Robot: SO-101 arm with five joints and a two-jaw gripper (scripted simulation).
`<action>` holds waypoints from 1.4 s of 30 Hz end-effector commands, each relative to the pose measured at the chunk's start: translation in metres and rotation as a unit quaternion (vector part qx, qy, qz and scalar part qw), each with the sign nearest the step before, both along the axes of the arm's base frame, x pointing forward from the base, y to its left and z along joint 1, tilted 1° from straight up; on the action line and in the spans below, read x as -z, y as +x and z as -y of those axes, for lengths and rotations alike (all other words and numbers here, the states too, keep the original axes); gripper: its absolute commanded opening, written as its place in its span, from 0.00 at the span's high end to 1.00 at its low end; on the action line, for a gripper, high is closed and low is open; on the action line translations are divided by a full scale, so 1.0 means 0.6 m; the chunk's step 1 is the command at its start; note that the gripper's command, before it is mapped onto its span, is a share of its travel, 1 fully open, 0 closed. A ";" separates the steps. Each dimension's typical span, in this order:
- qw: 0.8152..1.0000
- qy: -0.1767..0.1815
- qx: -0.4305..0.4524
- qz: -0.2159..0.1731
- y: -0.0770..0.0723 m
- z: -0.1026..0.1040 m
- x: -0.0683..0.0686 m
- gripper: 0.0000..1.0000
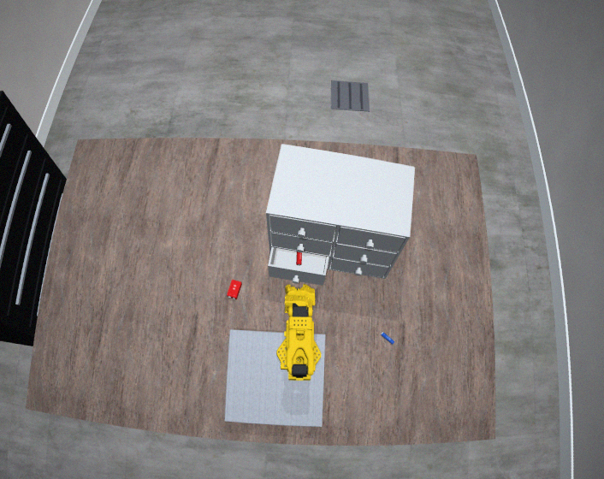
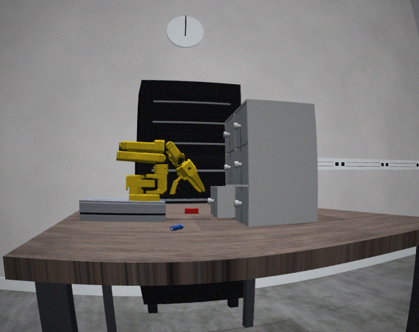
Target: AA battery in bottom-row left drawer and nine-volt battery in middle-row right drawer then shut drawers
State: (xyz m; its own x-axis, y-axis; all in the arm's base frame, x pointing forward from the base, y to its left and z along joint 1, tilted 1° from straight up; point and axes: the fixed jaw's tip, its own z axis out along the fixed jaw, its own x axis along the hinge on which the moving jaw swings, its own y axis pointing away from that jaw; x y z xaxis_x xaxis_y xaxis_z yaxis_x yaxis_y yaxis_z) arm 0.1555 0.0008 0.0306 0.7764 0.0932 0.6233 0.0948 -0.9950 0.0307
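The grey chest [image 1: 340,206] stands on the table, with its bottom-left drawer [image 1: 298,263] pulled out; it also shows in the exterior view [image 2: 222,200]. A red cylindrical battery with a white tip [image 1: 299,256] lies inside that drawer. A red block-shaped nine-volt battery [image 1: 233,288] [image 2: 191,210] lies on the table left of the drawer. My gripper [image 1: 303,289] hangs just in front of the open drawer's knob, above the table [image 2: 188,191]. Its jaws are wide open and hold nothing. The other drawers are closed.
A small blue cylinder [image 1: 387,338] [image 2: 176,227] lies on the table to the right of my arm. My arm stands on a grey base plate [image 1: 274,379]. A black cabinet [image 1: 8,216] stands off the table's left side.
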 end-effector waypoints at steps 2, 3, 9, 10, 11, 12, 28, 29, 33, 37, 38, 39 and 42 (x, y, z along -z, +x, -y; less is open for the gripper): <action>1.000 0.003 0.000 -0.002 -0.001 -0.001 0.005 0.79; 1.000 0.003 0.000 -0.002 -0.001 -0.001 0.005 0.79; 1.000 0.003 0.000 -0.002 0.001 -0.002 0.006 0.79; 1.000 0.003 0.000 -0.002 0.003 -0.002 0.007 0.79; 1.000 0.003 0.000 -0.002 0.006 -0.002 0.008 0.79; 1.000 0.003 0.000 -0.002 0.008 -0.002 0.010 0.79; 1.000 0.005 0.000 0.011 0.026 -0.004 0.015 0.79; 1.000 0.005 0.000 0.011 0.026 -0.004 0.015 0.79; 1.000 0.005 0.000 0.011 0.026 -0.004 0.015 0.79; 1.000 0.005 0.000 0.011 0.026 -0.004 0.015 0.79; 1.000 0.005 0.000 0.011 0.026 -0.004 0.015 0.79; 1.000 0.005 0.000 0.011 0.026 -0.004 0.015 0.79; 1.000 0.005 0.000 0.011 0.026 -0.004 0.015 0.79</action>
State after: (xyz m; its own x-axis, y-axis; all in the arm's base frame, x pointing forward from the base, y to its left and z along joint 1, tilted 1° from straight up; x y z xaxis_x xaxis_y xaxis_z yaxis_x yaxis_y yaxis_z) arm 0.1691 0.0016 0.0196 0.7700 0.0893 0.6318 0.0918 -0.9954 0.0289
